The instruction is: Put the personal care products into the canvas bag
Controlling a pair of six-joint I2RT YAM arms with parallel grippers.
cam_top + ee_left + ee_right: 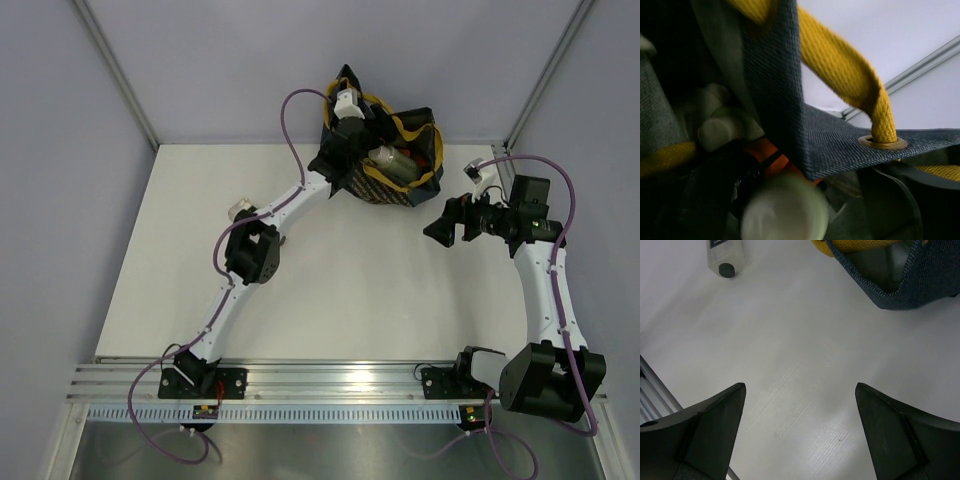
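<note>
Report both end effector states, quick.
Left end effector: down inside the canvas bag, open.
Right end effector: open, holding nothing.

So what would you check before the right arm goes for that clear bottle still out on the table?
1. Right end effector open and empty: ok.
2. Clear flat bottle lying free on the table, nothing touching it: ok.
3. Canvas bag mouth open, bottles already inside: ok.
4. Left end effector grip at the bag's rim: none, fingers open.
5. Small object beside the left arm is another bottle: cannot tell.
</note>
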